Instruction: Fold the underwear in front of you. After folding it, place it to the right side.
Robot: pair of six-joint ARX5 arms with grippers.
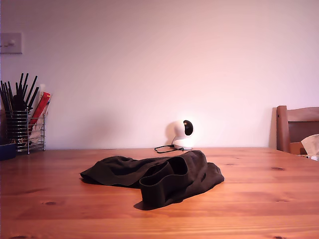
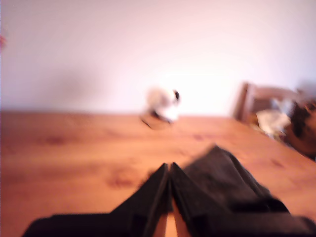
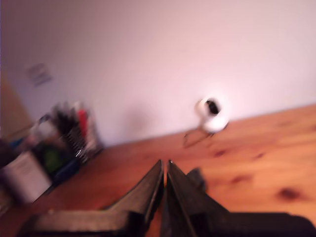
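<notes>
The dark charcoal-black cloth underwear (image 1: pixel 154 177) lay in a crumpled heap on the bare orange-brown wooden table (image 1: pixel 259 199), about mid-table in the exterior view and in front of the small white ball-shaped device (image 1: pixel 180 133) with its thin black cord that sat by the wall. Its thick banded waist opening stood up as a loop at the near edge of the heap, gaping toward the exterior camera, while the thinner fabric trailed off flat and wrinkled toward the exterior view's left.

My first gripper (image 2: pixel 169 170) held its two black fingers pressed together at the tips, with nothing between them; a dark fold of the garment showed just beyond it, apart from the fingers. My second gripper (image 3: pixel 165 168) was likewise closed tip to tip and empty, raised over the table with only a small dark patch, probably cloth, past its tips. Both wrist views were blurred, so finer detail was lost. Neither arm showed in the exterior view.

I judged the garment light, limp and unable to hold a shape, so it would sag and drag if lifted by one point. The waistband looked the firmest part, thick enough to pinch securely. Taking it at two spread points on that band, one per gripper, seemed the best way to pull the cloth flat before folding.
</notes>
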